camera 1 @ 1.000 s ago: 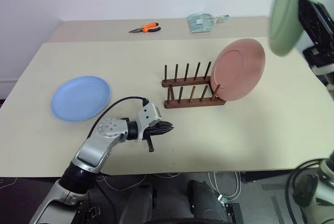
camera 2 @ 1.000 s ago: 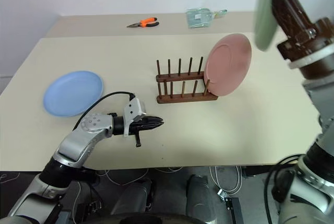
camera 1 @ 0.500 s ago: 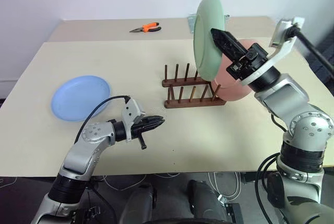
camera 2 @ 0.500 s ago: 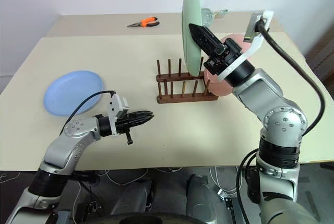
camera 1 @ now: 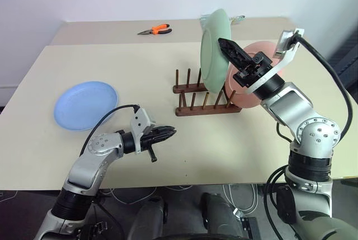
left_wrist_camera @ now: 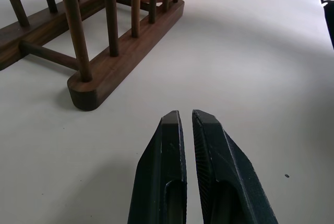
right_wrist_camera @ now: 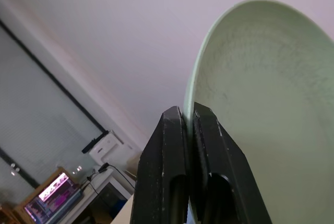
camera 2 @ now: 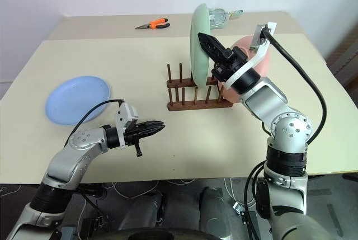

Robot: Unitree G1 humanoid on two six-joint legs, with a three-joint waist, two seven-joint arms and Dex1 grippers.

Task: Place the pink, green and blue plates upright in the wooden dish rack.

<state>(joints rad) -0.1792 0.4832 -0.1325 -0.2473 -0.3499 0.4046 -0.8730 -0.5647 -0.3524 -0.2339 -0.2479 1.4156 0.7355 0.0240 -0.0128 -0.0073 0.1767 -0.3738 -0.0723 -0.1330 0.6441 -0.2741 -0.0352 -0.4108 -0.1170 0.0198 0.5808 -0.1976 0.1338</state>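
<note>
Right gripper (camera 2: 208, 40): clamped on the rim of the green plate (camera 1: 213, 48), held upright over the wooden rack (camera 1: 205, 99), beside the pink plate (camera 1: 254, 83) already slotted at its right end. Left gripper (camera 1: 169, 133): closed, empty, low over the table (camera 1: 251, 139); blue plate (camera 1: 85, 104) flat, well left. Step in hand: racking green; next, lower it between free pegs.

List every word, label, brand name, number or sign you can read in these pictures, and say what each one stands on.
None can be read.
The clear packet at the table's far edge may carry print, but it is too small to tell.
The lit screen in the room behind shows only a blurred pink glow.
The plates, the wooden dish rack and the orange-handled pliers show no markings.
</note>
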